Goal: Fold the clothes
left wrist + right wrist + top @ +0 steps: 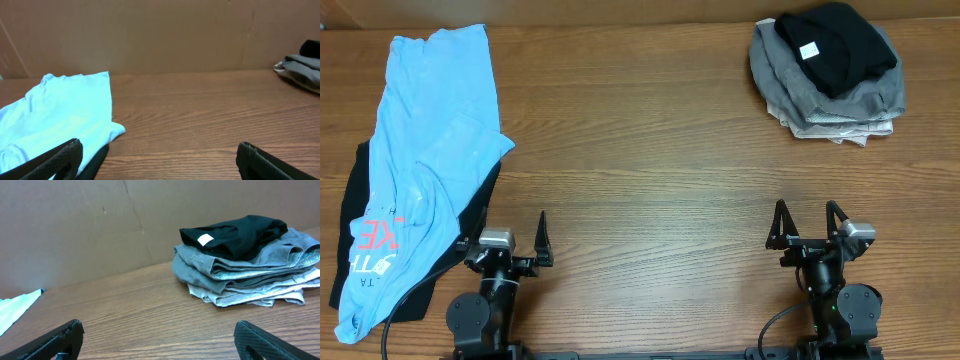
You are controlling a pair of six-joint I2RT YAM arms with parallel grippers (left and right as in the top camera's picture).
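- The left arm's matte black two-finger gripper [506,235] has slim, tapered fingers [55,160] with a fine grid texture.
- The right arm's matte black two-finger gripper [806,215] has the same pointed, textured fingers [270,340].
- A small silver-grey box [495,239] tops the left wrist, and a matching silver-grey box [857,231] tops the right.
- Round black joint housings [470,315] make up each lower arm.
- A thin black cable [386,335] leaves the left arm, and a second black cable [770,325] leaves the right.

T-shirt [430,150] sprawled down the left side of the bench [640,150], lying on a second garment [358,190] that shows out from under its edges. Folded stack [830,75] at the back right corner. My left hand [506,242] sits front left, just beside the shirt; my right hand [806,215] front right, well apart from the stack.
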